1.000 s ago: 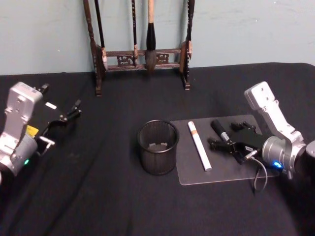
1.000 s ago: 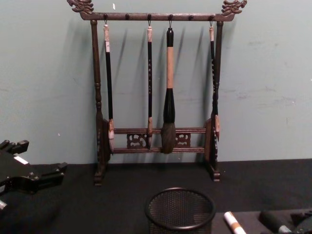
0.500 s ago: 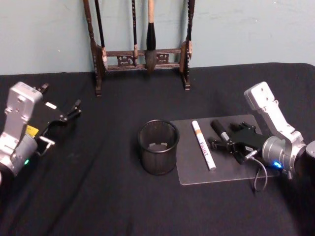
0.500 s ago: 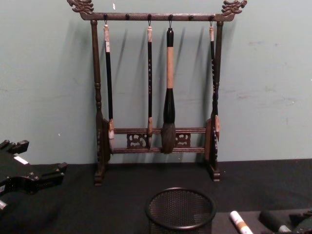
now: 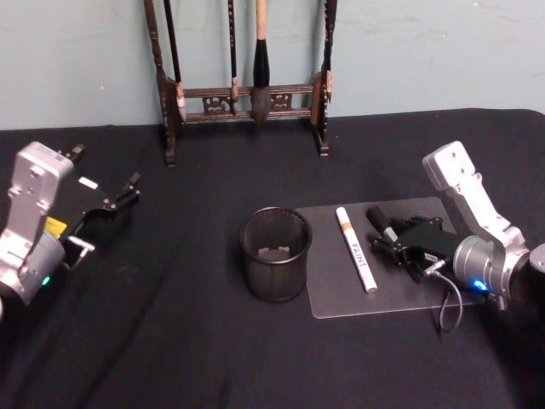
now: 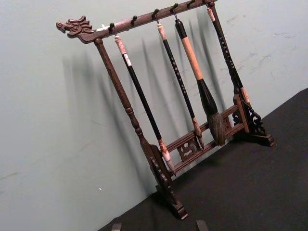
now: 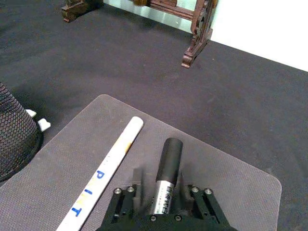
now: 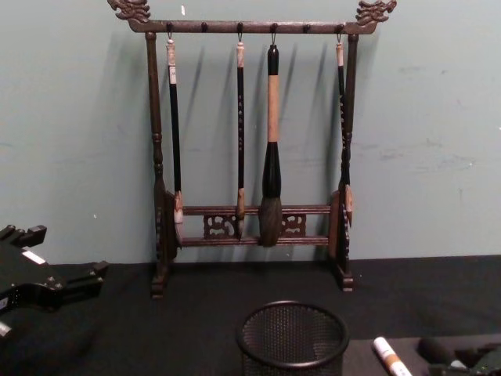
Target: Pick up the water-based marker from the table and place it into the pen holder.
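The water-based marker (image 5: pixel 375 218), with a black cap and silver barrel, lies on a grey mat (image 5: pixel 341 294) right of the pen holder (image 5: pixel 275 266), a black mesh cup. My right gripper (image 5: pixel 385 239) is low over the mat and closing. Its fingers straddle the marker's barrel with a gap on each side. In the right wrist view the marker (image 7: pixel 168 159) runs out from between the right gripper's (image 7: pixel 161 193) fingers. In the chest view the cup (image 8: pixel 292 338) stands at bottom centre and the black cap (image 8: pixel 430 349) lies to its right. My left gripper (image 5: pixel 106 217) rests open at the far left.
A white paint marker (image 5: pixel 355 250) with an orange band lies on the mat between the cup and the black-capped one. A tall dark wooden brush rack (image 5: pixel 247 94) with hanging brushes stands at the back against the wall. Black cloth covers the table.
The right gripper has partly closed around the black-capped marker. The white marker rolled, showing its lettering, and shifted slightly right. The left arm has not moved.
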